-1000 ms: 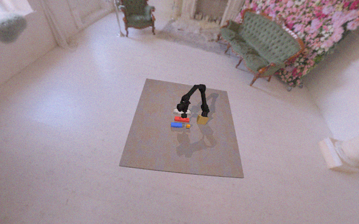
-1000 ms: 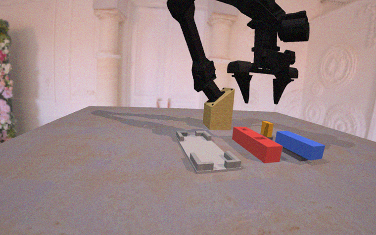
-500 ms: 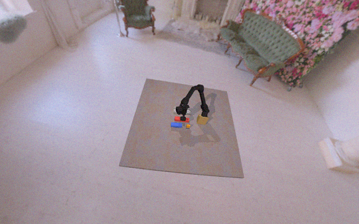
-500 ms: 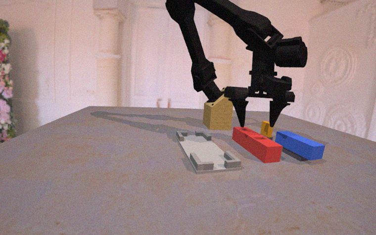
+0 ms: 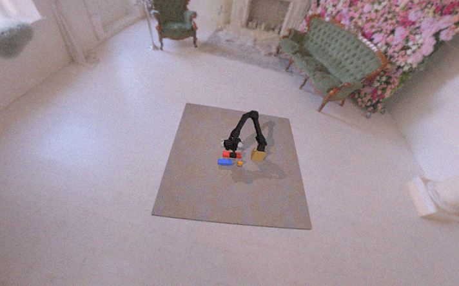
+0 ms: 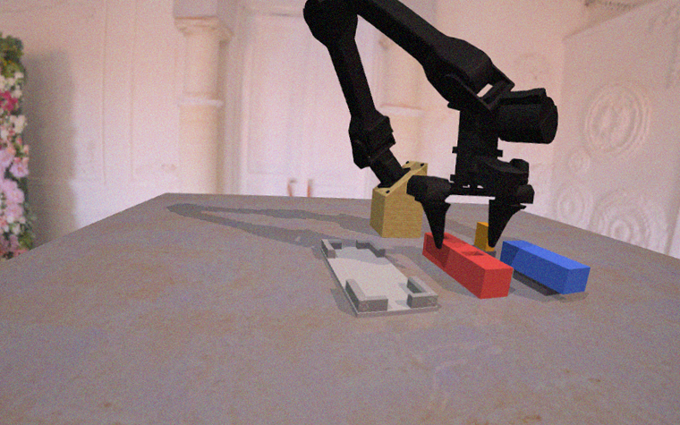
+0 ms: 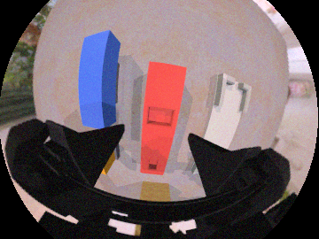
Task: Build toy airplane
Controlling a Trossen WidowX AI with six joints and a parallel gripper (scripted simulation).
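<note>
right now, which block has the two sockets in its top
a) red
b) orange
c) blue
a: the red block shows a larger and a smaller rectangular recess in its top, in the wrist view

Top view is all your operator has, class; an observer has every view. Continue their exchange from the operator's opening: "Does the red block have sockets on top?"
Observer: Yes, the red block has two, one larger than the other.
Operator: Is any part in the grey cradle?
Observer: No, the grey cradle holds no part.
Operator: How do the fingers stand?
Observer: The fingers are spread wide, gripping nothing.
</note>
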